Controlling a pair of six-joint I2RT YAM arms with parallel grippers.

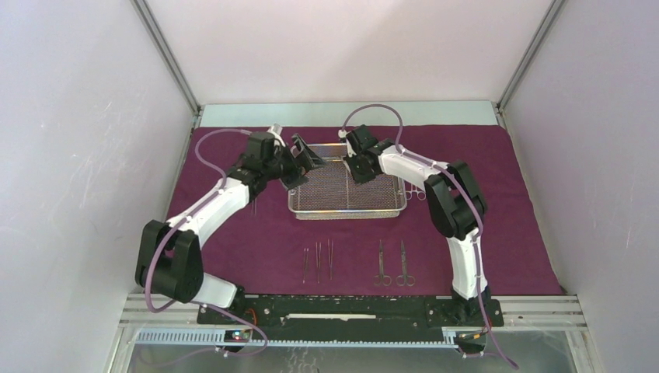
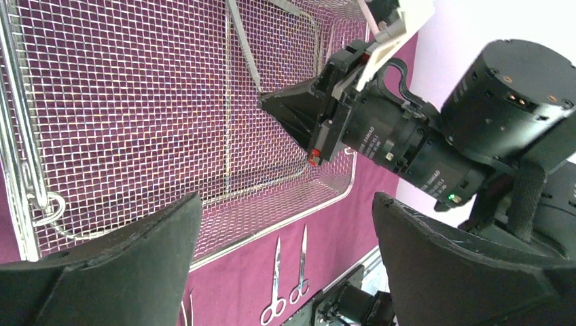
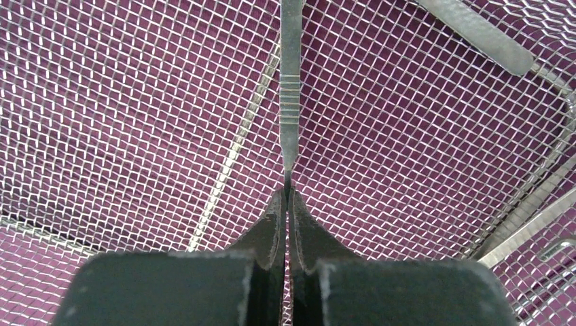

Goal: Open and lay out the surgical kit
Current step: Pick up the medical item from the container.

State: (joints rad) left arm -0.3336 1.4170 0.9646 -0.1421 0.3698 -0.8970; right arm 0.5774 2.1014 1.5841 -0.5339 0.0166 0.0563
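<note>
The maroon cloth (image 1: 505, 194) lies spread flat with the silver wire-mesh tray (image 1: 347, 211) at its middle. My right gripper (image 3: 286, 193) reaches down into the tray and is shut on the narrow end of a slim flat steel instrument (image 3: 291, 88) with a ribbed handle. From the left wrist view that gripper (image 2: 272, 102) shows black over the mesh, the instrument (image 2: 244, 47) running out from its tip. My left gripper (image 2: 286, 204) hangs open and empty above the tray's left end. Three tweezers (image 1: 319, 260) and two scissors (image 1: 392, 264) lie in a row on the cloth near the arms.
A second flat steel piece (image 3: 475, 34) rests in the tray's far corner. More ring-handled instruments (image 1: 416, 190) lie on the cloth just right of the tray. White walls with metal posts close the table on three sides.
</note>
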